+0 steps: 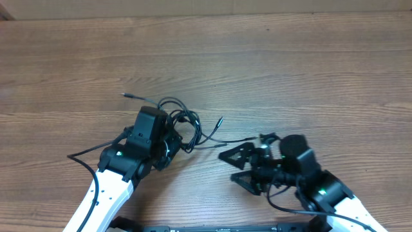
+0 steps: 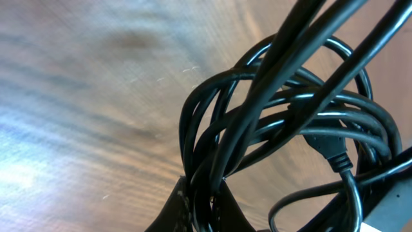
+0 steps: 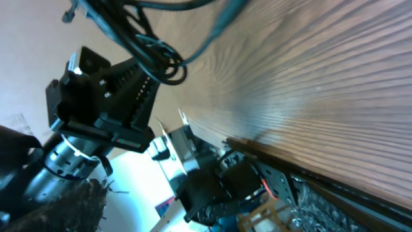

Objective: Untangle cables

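The cables (image 1: 183, 125) hang as a black tangle of loops from my left gripper, above the wooden table at centre left. One plug end (image 1: 126, 95) sticks out to the upper left. Another end (image 1: 221, 120) points right, and a strand (image 1: 238, 140) runs toward my right arm. My left gripper (image 1: 170, 147) is at the tangle's left side; in the left wrist view it (image 2: 206, 207) is shut on a bundle of cable strands (image 2: 283, 109). My right gripper (image 1: 234, 167) is open and empty, just right of and below the tangle. The right wrist view shows the cables (image 3: 151, 48) at the top, but not its own fingertips.
The wooden table (image 1: 290, 71) stretches away to the far edge. The left arm's own thicker black wire (image 1: 84, 158) loops out at the lower left. The left arm's body (image 3: 96, 103) fills the left of the right wrist view, with the table's front edge (image 3: 309, 171) below.
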